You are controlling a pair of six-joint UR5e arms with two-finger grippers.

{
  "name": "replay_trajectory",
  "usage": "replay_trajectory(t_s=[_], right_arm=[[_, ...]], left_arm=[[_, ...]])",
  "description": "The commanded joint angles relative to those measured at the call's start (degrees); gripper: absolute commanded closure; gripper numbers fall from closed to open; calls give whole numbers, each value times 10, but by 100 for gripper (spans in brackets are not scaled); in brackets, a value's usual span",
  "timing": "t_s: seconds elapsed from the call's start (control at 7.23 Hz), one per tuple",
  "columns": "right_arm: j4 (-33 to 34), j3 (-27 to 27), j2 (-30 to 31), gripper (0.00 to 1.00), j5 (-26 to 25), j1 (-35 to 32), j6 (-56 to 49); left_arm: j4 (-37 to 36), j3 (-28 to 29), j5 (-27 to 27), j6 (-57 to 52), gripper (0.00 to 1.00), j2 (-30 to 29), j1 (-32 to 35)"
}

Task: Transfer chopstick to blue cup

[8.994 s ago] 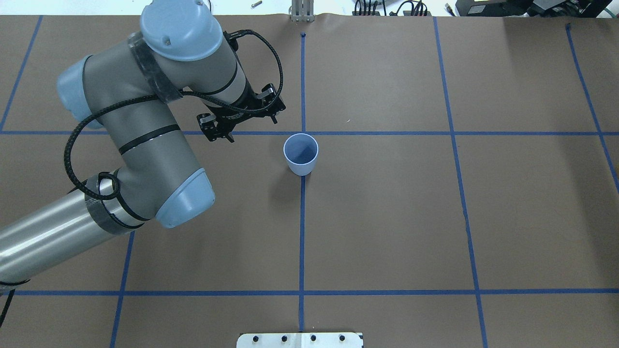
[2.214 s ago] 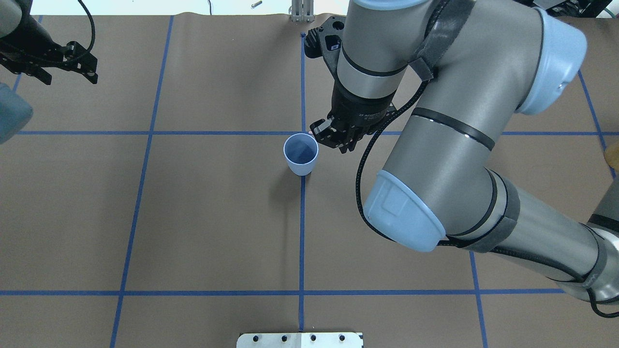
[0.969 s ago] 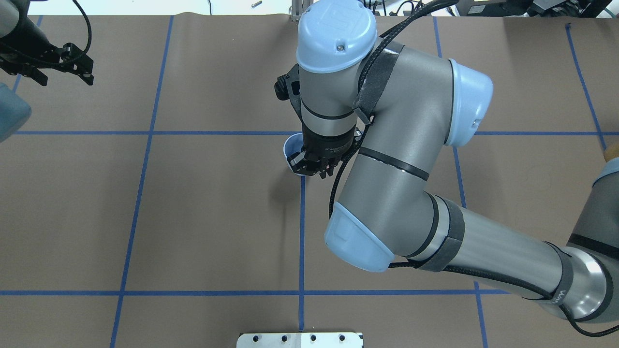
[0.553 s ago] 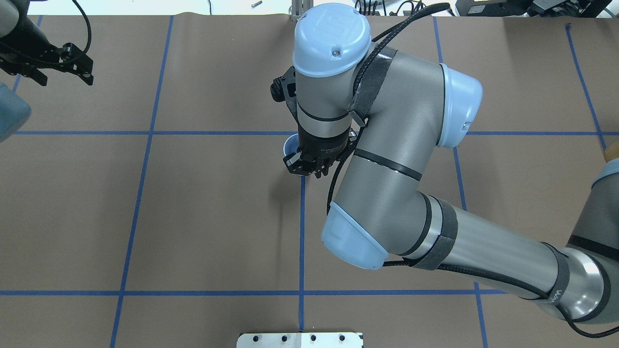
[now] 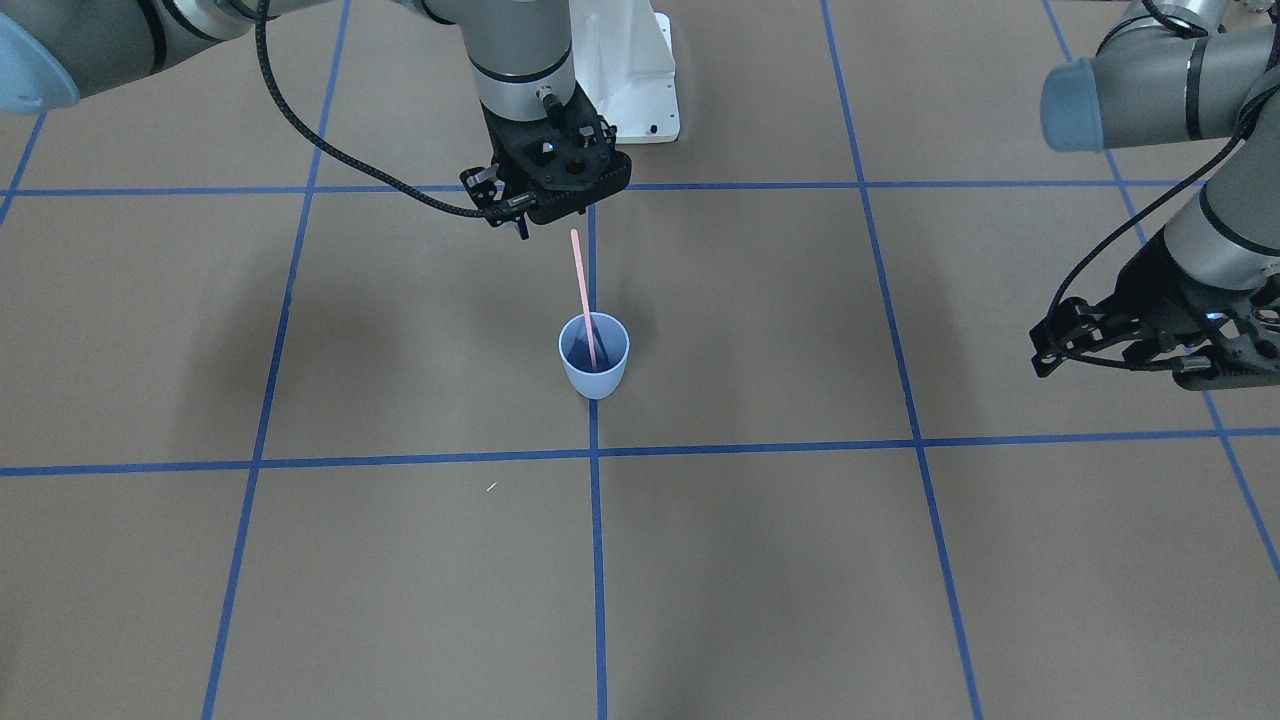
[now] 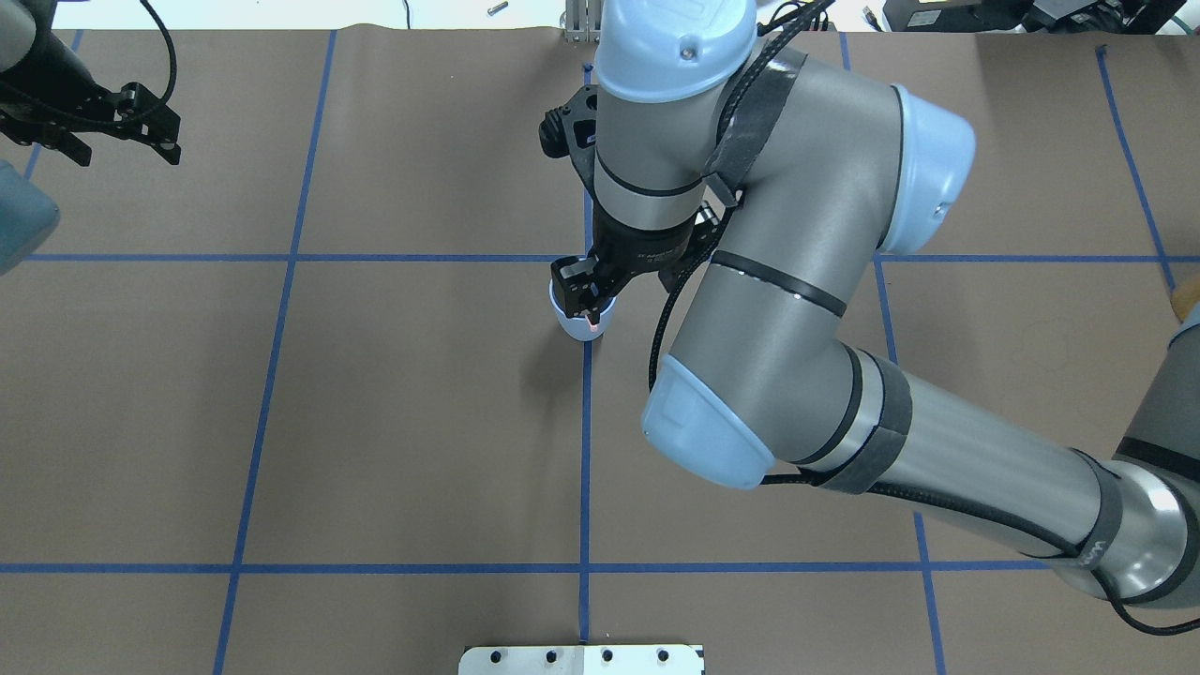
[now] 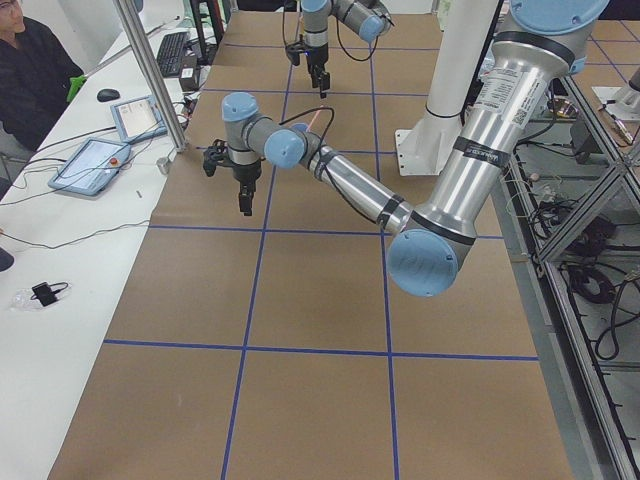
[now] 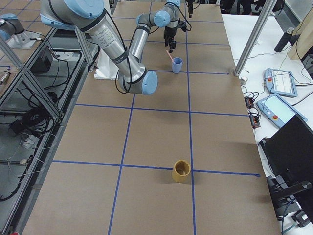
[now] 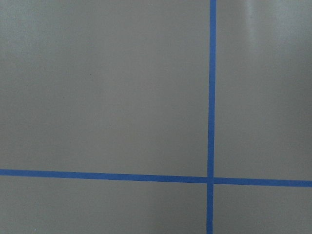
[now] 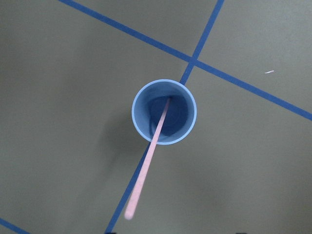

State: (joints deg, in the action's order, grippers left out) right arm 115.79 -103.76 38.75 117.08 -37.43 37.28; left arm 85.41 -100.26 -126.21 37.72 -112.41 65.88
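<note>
The blue cup (image 5: 594,376) stands upright on the centre tape line, and also shows in the right wrist view (image 10: 188,105). One pale pink chopstick (image 5: 582,290) stands in it, its lower end inside and its upper end leaning free toward the robot. In the right wrist view (image 10: 148,165) its top end touches nothing. My right gripper (image 5: 555,215) hovers just above that top end, open and empty. From overhead, the right gripper (image 6: 589,298) covers most of the cup (image 6: 565,317). My left gripper (image 5: 1115,365) is open and empty, far off to the robot's left (image 6: 122,155).
A tan cup (image 8: 182,170) stands far out on the robot's right side. Blue tape lines (image 9: 211,97) grid the brown table cover. The robot's white base plate (image 5: 630,80) is behind the cup. An operator (image 7: 30,70) sits beyond the table's far edge.
The left arm withdrew to the far left and the right arm came in over the cup. In the last half second the right gripper shifted slightly away from the robot, and a pink tip now shows below it.
</note>
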Motion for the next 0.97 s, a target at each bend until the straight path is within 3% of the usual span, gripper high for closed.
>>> replay_trajectory(t_s=[0.0,0.28,0.55,0.69,0.83], right_arm=[[0,-14,37,0,46,-81,0],[-17,-48,125,0,46,-148,-11],[-170,-65,243,0,39,-174,-10],[-232,-60,324,0,34,-187,-8],[-238,-50,356,0,52,-244,-12]], left_arm=[[-1,0,0,-5,2,0,10],[-1,-6,0,2,2,7,18],[-2,-10,3,-7,2,9,25],[5,-34,6,-40,2,50,28],[37,-38,4,-155,2,93,55]])
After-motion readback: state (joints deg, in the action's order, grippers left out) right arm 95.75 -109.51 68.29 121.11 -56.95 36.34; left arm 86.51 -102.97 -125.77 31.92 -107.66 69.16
